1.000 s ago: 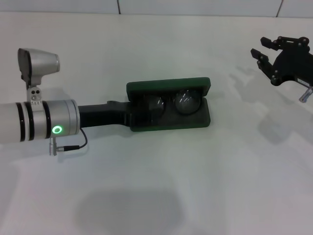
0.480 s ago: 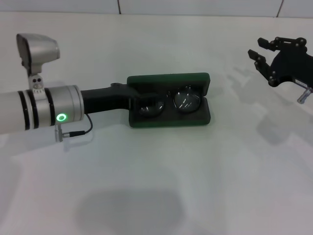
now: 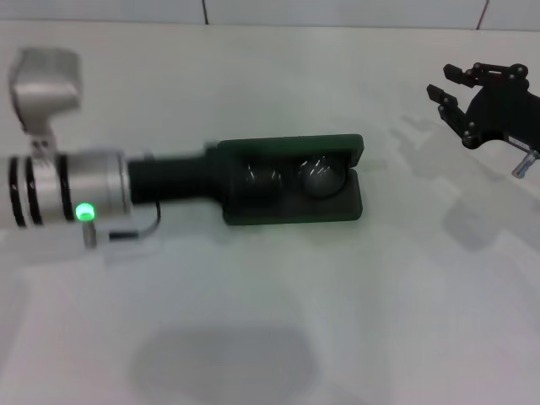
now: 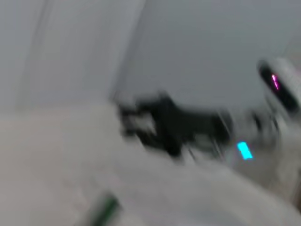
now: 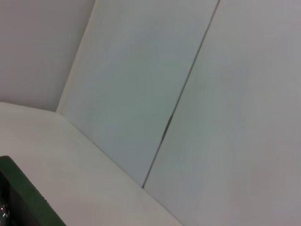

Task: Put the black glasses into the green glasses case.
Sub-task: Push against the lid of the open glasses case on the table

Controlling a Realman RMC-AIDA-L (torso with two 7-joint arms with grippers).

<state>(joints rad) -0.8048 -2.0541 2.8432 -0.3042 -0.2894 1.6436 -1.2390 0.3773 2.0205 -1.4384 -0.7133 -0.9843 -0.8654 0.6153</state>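
Note:
The green glasses case (image 3: 291, 211) lies at the table's middle with its lid (image 3: 287, 145) tilted up over the tray. Inside it lie the black glasses (image 3: 322, 175), both round lenses showing. My left gripper (image 3: 221, 177) reaches in from the left and sits at the case's left end, its tip hidden against the case. A corner of the case (image 5: 19, 195) shows in the right wrist view. My right gripper (image 3: 445, 82) hovers open at the far right, well apart from the case. In the blurred left wrist view, the right gripper (image 4: 164, 125) appears farther off.
The white table (image 3: 270, 321) spreads around the case. A wall with panel seams (image 5: 178, 99) stands behind the table's far edge.
The lid was already tilted up half a second ago and still stands tilted up over the glasses. My left arm has shifted and rolled, blurred with motion. The right arm has stayed put.

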